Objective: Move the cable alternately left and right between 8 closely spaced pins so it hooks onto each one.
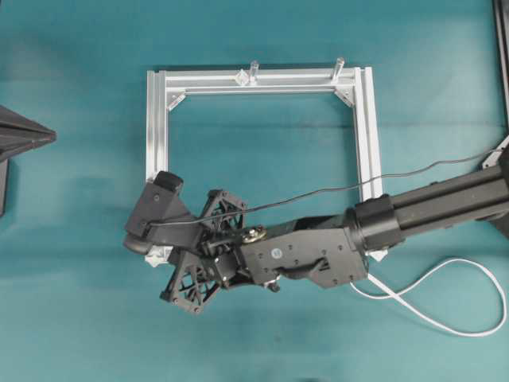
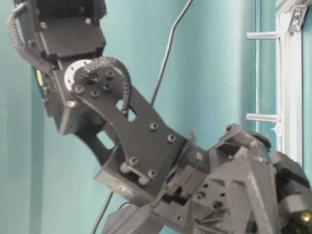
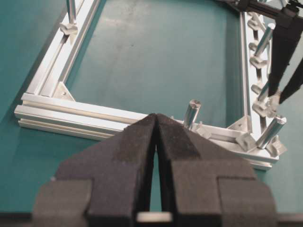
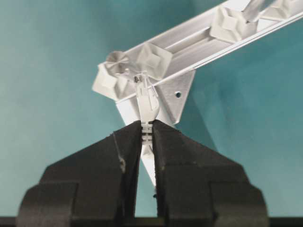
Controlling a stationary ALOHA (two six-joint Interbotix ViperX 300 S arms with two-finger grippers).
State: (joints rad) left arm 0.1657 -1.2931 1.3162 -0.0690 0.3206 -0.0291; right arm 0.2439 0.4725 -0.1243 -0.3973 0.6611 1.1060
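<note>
Teal table surface (image 1: 79,318) carries square aluminium frame (image 1: 157,119). Right gripper (image 4: 147,130) jaws nearly closed, pinching whitish plug (image 4: 146,101) of long thin white cable (image 1: 469,326) beside round silver metal pins (image 4: 154,59). Left gripper (image 3: 156,123) jaws closed, empty. Cable light, limp; best held at plug.

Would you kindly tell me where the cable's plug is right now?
In the right wrist view, the plug is pinched in the right gripper, just below the frame's corner pins.

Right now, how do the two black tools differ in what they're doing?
The right tool pinches the cable by its whitish plug beside the pins; the left tool is shut on nothing. The right sits at the frame; the left hangs back. Both are black, padded.
</note>
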